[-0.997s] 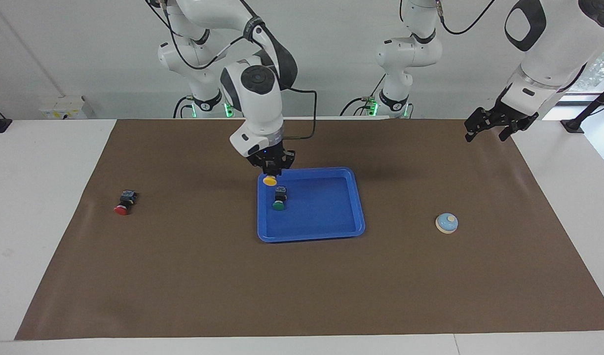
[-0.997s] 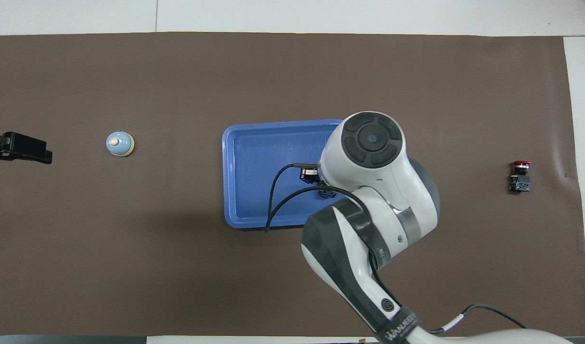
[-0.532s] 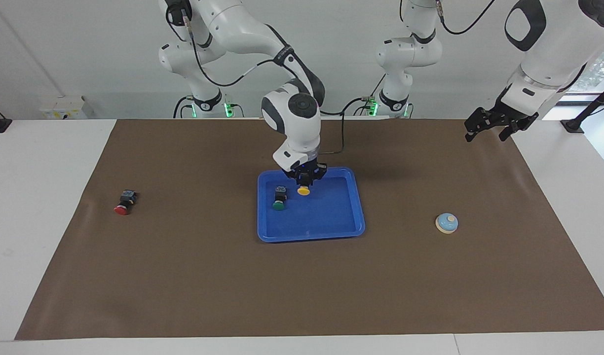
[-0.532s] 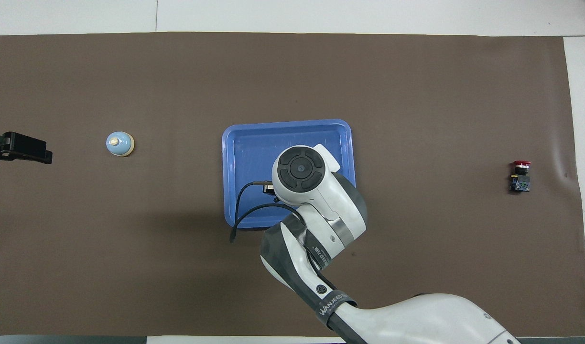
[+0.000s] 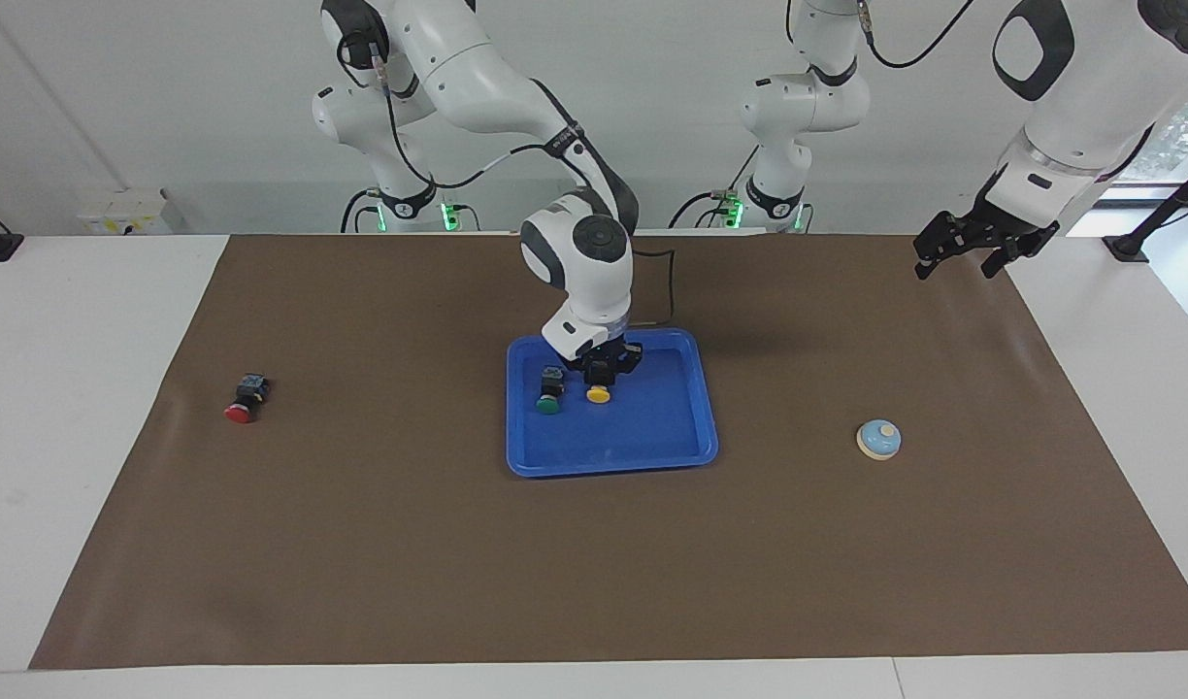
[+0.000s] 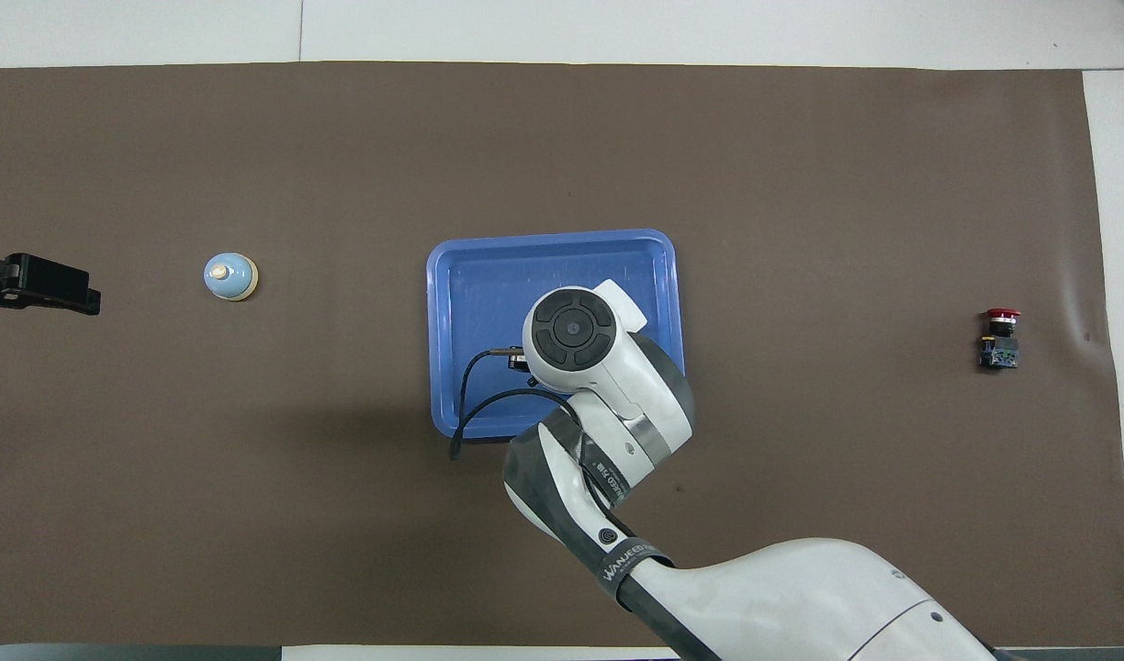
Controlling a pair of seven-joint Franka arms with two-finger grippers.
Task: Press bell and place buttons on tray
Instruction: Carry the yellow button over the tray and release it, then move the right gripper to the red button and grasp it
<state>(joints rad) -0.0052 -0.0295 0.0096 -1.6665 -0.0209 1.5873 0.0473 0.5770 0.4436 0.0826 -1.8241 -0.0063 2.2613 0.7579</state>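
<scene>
Right gripper (image 5: 600, 379) clenched on yellow button (image 5: 598, 394), lowered into tray (image 5: 703, 408) beside green button (image 5: 547, 406) | red button (image 5: 238, 413) toward mat's right-arm edge | bell (image 5: 878, 439) unpressed | left gripper (image 5: 982, 254) released, waiting.

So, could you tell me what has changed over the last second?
The right gripper, shut on the yellow button, carried it from the tray's rim inward and lowered it beside the green button. The red button, bell and waiting left gripper stayed put.
</scene>
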